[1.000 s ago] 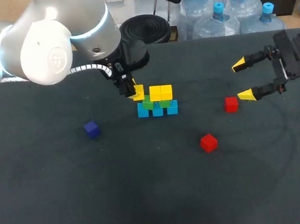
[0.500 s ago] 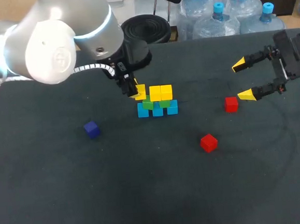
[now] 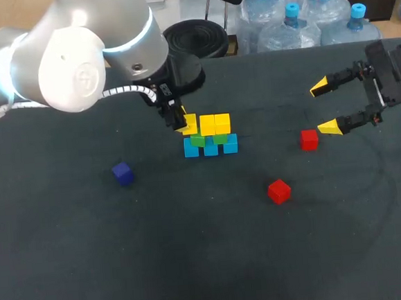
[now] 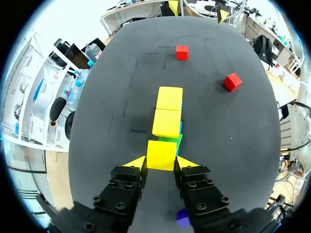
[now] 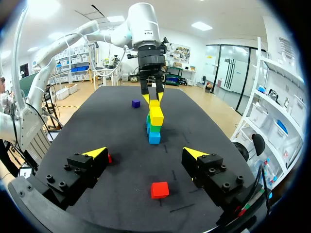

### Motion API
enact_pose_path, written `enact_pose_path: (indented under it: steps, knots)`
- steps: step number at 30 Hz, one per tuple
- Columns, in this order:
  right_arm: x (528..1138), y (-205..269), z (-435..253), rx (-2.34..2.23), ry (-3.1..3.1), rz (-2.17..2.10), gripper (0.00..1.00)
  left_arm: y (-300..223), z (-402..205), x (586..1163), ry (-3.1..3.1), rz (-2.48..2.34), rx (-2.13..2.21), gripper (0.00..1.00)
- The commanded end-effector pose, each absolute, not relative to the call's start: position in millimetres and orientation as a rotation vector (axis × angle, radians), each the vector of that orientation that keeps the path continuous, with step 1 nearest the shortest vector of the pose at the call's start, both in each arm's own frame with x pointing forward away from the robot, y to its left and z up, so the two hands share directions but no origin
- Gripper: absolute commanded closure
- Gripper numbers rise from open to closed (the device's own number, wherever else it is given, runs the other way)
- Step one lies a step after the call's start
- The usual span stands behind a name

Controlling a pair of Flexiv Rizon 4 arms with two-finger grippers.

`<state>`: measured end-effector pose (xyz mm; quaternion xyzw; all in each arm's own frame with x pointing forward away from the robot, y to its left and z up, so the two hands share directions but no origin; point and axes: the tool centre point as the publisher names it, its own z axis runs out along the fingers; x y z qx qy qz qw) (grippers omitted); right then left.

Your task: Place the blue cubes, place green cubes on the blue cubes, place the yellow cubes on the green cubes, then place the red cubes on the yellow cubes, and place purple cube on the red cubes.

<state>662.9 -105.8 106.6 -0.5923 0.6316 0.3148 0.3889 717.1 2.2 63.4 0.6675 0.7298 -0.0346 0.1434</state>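
Observation:
A stack stands mid-table: a row of blue cubes (image 3: 211, 148), green cubes (image 3: 220, 139) on them, and two yellow cubes (image 3: 215, 124) on top. My left gripper (image 3: 182, 122) is shut on a third yellow cube (image 3: 189, 124) at the stack's left end, level with the other two. In the left wrist view this cube (image 4: 162, 155) sits between my fingers (image 4: 161, 162), in line with the yellow pair (image 4: 168, 111) and over a green cube (image 4: 171, 141). Two red cubes (image 3: 309, 139) (image 3: 279, 191) and a purple cube (image 3: 122, 173) lie loose. My right gripper (image 3: 324, 107) hangs open beside the farther red cube.
In the right wrist view one red cube (image 5: 160, 189) lies ahead of my open fingers (image 5: 145, 153) and the other (image 5: 110, 158) peeks out beside one finger. The stack (image 5: 154, 127) and the purple cube (image 5: 136, 103) are farther off. A black bin (image 3: 195, 39) stands behind the table.
My left gripper has carried the yellow cube slightly rightward, closer to the other two yellow cubes. The right arm has stayed still.

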Motion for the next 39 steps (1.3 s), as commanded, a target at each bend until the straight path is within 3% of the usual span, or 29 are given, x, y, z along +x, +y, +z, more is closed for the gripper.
enact_pose_path:
  steps: [1, 39]
  knots:
    - [662.8, -105.5, 106.2, -1.506, 1.604, 0.800, 0.00, 1.1, 62.6, 720.1, 2.109, -0.100, 1.928, 1.00]
    - [662.8, -105.5, 106.2, -1.506, 1.604, 0.800, 0.00, -2.6, 56.5, 721.3, 2.110, -0.112, 1.947, 1.00]
